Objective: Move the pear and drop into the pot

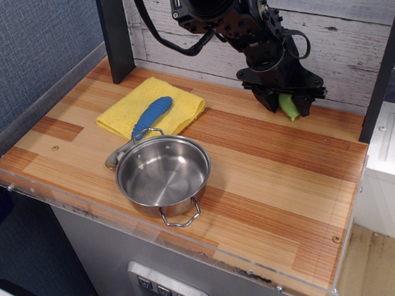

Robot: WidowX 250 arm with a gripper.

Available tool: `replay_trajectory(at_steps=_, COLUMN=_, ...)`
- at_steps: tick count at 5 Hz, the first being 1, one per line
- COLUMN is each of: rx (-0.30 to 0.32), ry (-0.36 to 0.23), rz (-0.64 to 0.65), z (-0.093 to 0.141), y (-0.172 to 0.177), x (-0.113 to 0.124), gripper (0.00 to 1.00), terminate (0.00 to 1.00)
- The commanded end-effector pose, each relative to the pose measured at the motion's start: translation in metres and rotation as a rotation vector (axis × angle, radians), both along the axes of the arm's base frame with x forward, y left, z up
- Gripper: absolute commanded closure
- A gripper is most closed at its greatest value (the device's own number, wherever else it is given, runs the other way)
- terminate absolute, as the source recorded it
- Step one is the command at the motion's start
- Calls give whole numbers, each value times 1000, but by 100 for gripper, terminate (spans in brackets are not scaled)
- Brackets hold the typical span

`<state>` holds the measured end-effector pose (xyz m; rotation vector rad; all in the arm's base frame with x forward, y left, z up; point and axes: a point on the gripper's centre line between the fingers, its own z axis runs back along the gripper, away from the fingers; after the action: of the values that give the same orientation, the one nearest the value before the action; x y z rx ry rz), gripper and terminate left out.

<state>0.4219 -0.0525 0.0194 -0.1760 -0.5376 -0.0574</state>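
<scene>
The light-green pear (pixel 288 106) sits at the back right of the wooden table, close to the white plank wall. My black gripper (pixel 287 105) is down over it with a finger on each side, jaws closed in against the pear. The shiny steel pot (pixel 163 175) with two wire loop handles stands empty near the table's front left edge, well away from the gripper.
A yellow cloth (pixel 151 109) lies at the back left with a blue-handled utensil (pixel 151 116) on it, its metal end reaching the pot's rim. A black post (pixel 115 35) stands at the back left. A clear plastic rim edges the table (pixel 273 183).
</scene>
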Motion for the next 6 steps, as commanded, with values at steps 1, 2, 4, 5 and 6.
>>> replay_trajectory(at_steps=1, rx=-12, ry=-20, rz=36, z=37, y=7, x=-7, gripper=100, terminate=0)
replay_trajectory(at_steps=2, rx=-53, ry=-45, rz=46, z=67, y=11, x=-18, gripper=100, terminate=0)
replay_trajectory(at_steps=4, rx=-115, ry=-63, rz=69, z=121, y=31, x=-74, gripper=100, terminate=0)
replay_trajectory(at_steps=5, rx=-113, ry=-55, rz=70, z=126, y=45, x=-105, gripper=100, terminate=0)
replay_trajectory(at_steps=6, rx=-99, ry=-24, rz=59, z=122, y=55, x=-130, gripper=100, terminate=0)
